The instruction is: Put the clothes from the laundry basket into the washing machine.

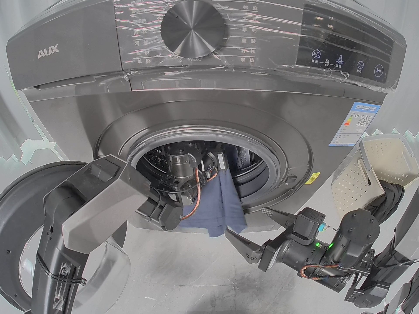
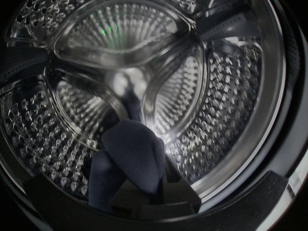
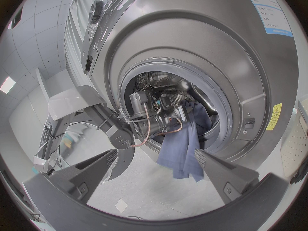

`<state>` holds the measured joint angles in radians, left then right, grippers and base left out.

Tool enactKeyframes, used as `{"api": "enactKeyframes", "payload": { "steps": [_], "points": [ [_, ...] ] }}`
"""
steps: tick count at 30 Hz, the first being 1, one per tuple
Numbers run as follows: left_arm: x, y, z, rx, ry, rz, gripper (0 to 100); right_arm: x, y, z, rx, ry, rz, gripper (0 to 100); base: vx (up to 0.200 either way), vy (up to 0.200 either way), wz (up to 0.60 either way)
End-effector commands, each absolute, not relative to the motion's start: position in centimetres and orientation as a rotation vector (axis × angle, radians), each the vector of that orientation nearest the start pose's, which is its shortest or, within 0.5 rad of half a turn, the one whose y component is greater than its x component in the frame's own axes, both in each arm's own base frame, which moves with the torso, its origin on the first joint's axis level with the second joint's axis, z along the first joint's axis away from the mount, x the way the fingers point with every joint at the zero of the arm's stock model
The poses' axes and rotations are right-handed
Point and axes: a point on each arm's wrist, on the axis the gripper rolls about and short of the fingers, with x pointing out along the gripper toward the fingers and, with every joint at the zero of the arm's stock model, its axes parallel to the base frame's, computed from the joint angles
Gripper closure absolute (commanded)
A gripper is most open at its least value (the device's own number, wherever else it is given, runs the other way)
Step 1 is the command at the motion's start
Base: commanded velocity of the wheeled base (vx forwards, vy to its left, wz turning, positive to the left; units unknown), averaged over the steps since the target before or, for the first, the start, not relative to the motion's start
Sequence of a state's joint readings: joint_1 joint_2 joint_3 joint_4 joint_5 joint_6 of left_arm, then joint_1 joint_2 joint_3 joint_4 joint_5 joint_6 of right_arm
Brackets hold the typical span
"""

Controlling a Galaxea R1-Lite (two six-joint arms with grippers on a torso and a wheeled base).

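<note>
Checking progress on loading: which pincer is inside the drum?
The left pincer, holding the blue cloth in the drum mouth; the right pincer is open outside, below the opening.

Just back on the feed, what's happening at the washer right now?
The left gripper is inside the washing machine drum, shut on a blue garment. Part of that garment hangs out over the door rim toward the floor. The right gripper is open, low in front of the hanging end. The laundry basket stands at the right with dark clothes in it.
</note>
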<state>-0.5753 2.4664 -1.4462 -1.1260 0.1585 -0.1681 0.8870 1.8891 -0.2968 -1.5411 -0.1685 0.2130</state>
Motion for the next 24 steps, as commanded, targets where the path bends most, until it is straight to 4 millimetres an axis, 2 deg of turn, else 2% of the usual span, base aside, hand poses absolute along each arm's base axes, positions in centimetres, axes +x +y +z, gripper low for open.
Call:
{"api": "enactKeyframes", "payload": {
  "steps": [1,9,10,16,20,24],
  "points": [
    [43.3,-27.0,9.0,-0.249,-0.145,-0.395,100,17.2,20.5,10.4,0.179,0.120,0.710,0,0.000,0.000,0.00],
    [43.5,-27.0,8.2,-0.243,-0.131,-0.383,100,17.2,20.5,10.4,0.179,0.118,0.710,0,0.000,0.000,0.00],
    [43.5,-27.1,8.0,-0.241,-0.127,-0.383,0,17.2,20.5,10.4,0.179,0.120,0.710,0,0.000,0.000,0.00],
    [43.1,-26.6,7.8,-0.231,-0.097,-0.377,0,17.2,20.5,10.4,0.179,0.120,0.710,0,0.000,0.000,0.00],
    [41.8,-26.4,7.8,-0.212,-0.052,-0.398,0,17.2,20.5,10.4,0.179,0.120,0.710,0,0.000,0.000,0.00],
    [39.1,-26.2,7.0,-0.174,0.044,-0.465,0,17.2,20.5,10.4,0.179,0.120,0.710,0,0.000,0.000,0.00]
  ]
}}
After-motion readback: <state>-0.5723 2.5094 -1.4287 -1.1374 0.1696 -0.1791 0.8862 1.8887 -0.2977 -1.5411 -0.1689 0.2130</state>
